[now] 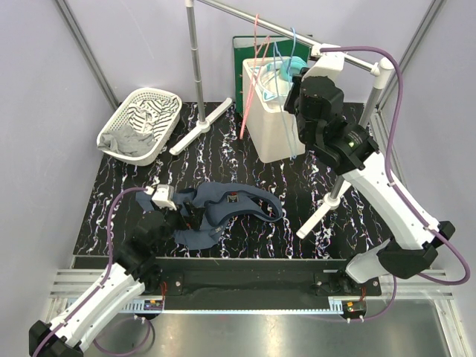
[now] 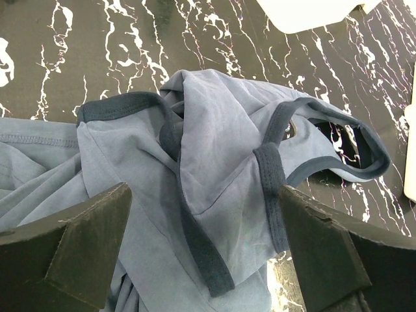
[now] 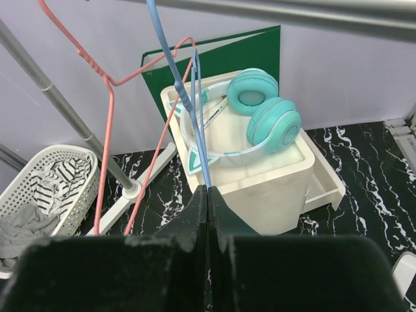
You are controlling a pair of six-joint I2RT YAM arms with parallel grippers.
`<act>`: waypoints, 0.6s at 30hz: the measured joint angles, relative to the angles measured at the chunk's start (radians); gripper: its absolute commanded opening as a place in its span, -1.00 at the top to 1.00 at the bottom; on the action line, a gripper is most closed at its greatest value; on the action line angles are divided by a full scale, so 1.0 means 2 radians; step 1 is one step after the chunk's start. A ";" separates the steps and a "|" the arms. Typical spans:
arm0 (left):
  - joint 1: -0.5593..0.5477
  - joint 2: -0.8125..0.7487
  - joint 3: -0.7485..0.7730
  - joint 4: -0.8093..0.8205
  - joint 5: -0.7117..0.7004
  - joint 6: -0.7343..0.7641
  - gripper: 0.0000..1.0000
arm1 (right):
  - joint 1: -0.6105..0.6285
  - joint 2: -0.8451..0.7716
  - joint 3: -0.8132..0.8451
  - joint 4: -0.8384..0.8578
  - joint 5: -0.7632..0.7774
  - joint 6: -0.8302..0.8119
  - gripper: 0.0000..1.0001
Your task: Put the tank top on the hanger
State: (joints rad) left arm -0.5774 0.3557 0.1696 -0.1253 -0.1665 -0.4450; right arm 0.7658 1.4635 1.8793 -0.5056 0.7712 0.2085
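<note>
The dark blue tank top (image 1: 230, 207) lies crumpled on the black marbled table; the left wrist view shows its straps and dark edging (image 2: 214, 162). My left gripper (image 1: 186, 216) (image 2: 203, 195) hovers just over its near-left part, jaws wide open with cloth under them and nothing pinched. The light-blue hanger (image 1: 277, 65) (image 3: 200, 130) hangs by its hook from the metal rail (image 1: 253, 18). My right gripper (image 1: 294, 89) (image 3: 207, 190) is shut on the hanger's thin lower wire, above the white bin.
A pink-red hanger (image 1: 251, 82) (image 3: 107, 130) hangs on the rail to the left of the blue one. The white bin (image 1: 275, 126) holds teal headphones (image 3: 263, 110), with a green binder (image 1: 249, 44) behind. A white basket (image 1: 141, 123) of striped and grey cloth sits back left. Rail stands cross the table.
</note>
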 measured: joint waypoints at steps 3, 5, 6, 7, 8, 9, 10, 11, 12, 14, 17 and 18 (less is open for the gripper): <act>0.000 0.001 0.000 0.000 0.000 0.000 -0.98 | 0.001 0.000 0.012 0.000 0.003 -0.010 1.00; 0.000 0.004 0.000 0.000 0.000 0.000 -0.98 | 0.001 0.000 0.016 0.001 0.005 -0.014 0.96; 0.000 0.005 0.000 0.000 0.000 0.000 -0.98 | 0.002 0.000 0.017 0.002 0.006 -0.015 0.91; 0.000 0.006 0.000 0.000 0.000 0.000 -0.98 | 0.002 0.000 0.017 0.002 0.007 -0.016 0.87; 0.000 0.006 0.000 0.000 0.000 0.000 -0.98 | 0.002 0.000 0.017 0.001 0.007 -0.017 0.69; 0.000 0.006 0.000 0.000 0.000 0.000 -0.98 | 0.002 0.000 0.016 0.002 0.007 -0.018 0.55; 0.000 0.006 0.000 0.000 0.000 0.000 -0.98 | 0.002 0.000 0.014 0.002 0.006 -0.019 0.41; 0.000 0.006 0.000 0.000 0.000 0.000 -0.98 | 0.002 0.000 0.012 0.002 0.006 -0.019 0.31; 0.000 0.006 0.000 0.000 0.000 0.000 -0.98 | 0.002 -0.001 0.008 0.004 0.002 -0.019 0.26; 0.000 0.006 0.000 0.000 0.000 0.000 -0.98 | 0.002 -0.002 -0.001 0.003 -0.004 -0.018 0.20; 0.000 0.006 0.000 0.000 0.000 0.000 -0.98 | 0.002 -0.002 -0.010 0.001 -0.011 -0.018 0.11; 0.000 0.006 0.000 0.000 0.000 0.000 -0.98 | 0.002 -0.002 -0.012 0.001 -0.013 -0.018 0.07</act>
State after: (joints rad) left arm -0.5774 0.3687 0.1696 -0.1253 -0.1665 -0.4450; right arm 0.7704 1.4601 1.8557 -0.5034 0.7452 0.1726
